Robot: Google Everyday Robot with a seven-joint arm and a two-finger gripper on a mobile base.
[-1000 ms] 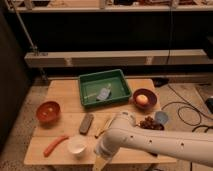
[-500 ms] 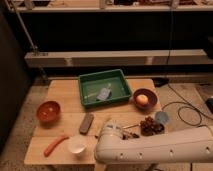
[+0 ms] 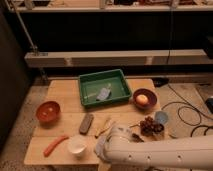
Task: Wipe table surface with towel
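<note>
Now, white arm (image 3: 165,152) in from lower right, hand (image 3: 112,139) low at counter (image 3: 65,95) front edge, released, pale blue-grey towel (image 3: 100,148) bunched just beside it, next to white cup (image 3: 77,146).

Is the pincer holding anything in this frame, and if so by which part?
Cannot be told. The pincer sits at the towel near the front edge of the table, but the arm hides any contact.

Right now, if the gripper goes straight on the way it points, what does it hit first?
Probably the towel: the gripper, low over the front edge of the table, points at it. The white cup lies beyond. Depth is unclear.
</note>
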